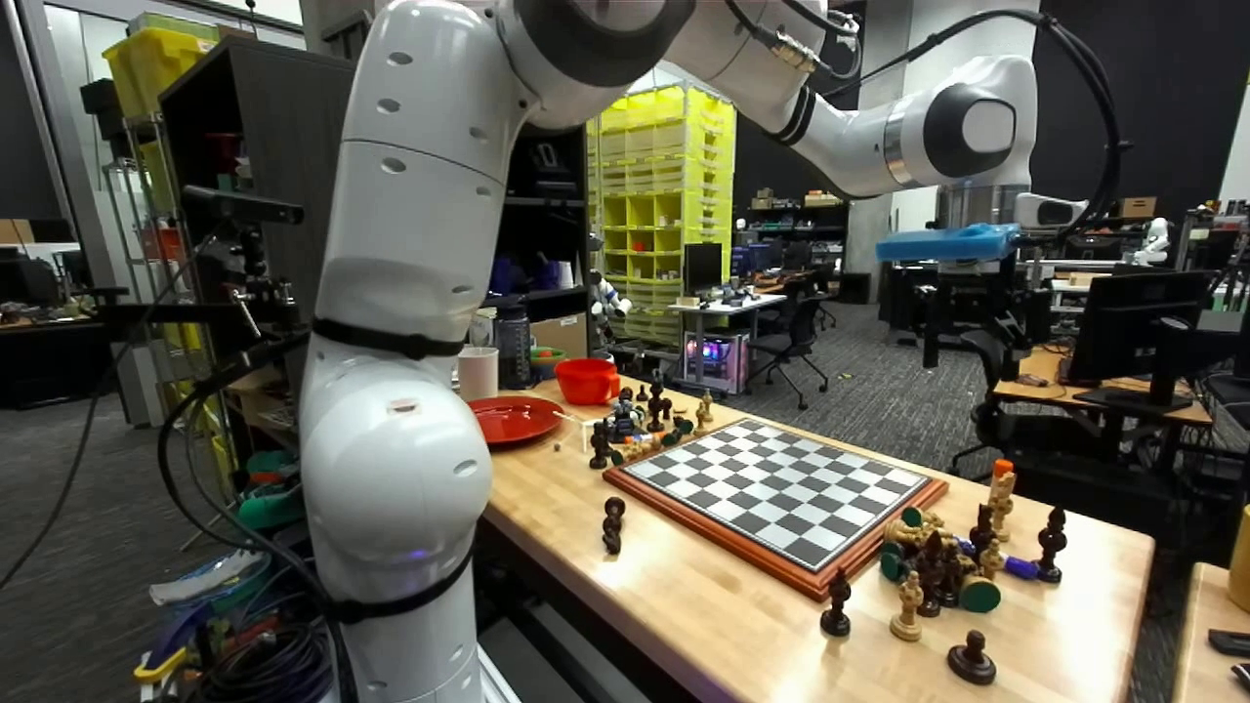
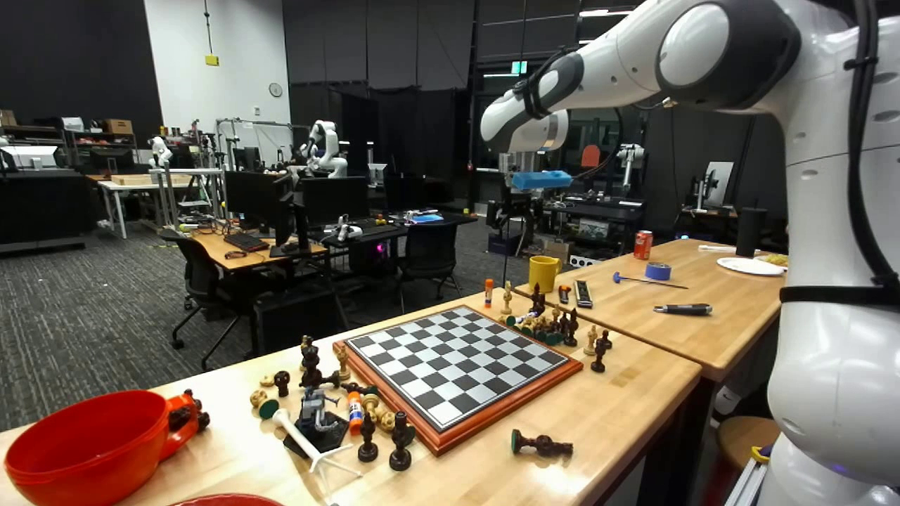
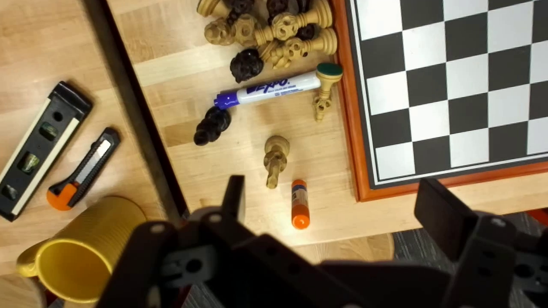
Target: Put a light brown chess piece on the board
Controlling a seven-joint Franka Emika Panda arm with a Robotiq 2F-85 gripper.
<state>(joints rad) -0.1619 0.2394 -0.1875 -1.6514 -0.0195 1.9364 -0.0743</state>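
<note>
Two wooden tables stand side by side, with a thin dark gap between them. A big white robot arm rises beside the chess board and bends over, high up. The board sits flat on one table, with dark and white squares and a red-brown rim. A red plate and a red bowl are off one end of the board. The gripper hangs in the air, higher than the board and toward its other end; its two fingers are spread wide apart, holding nothing. A yellow mug stands across the gap from the board. A white marker lies near the board. Light brown pieces and dark brown pieces are jumbled just beside the board's rim. One light brown piece stands up near a corner of the board, an orange glue stick beside it.
</note>
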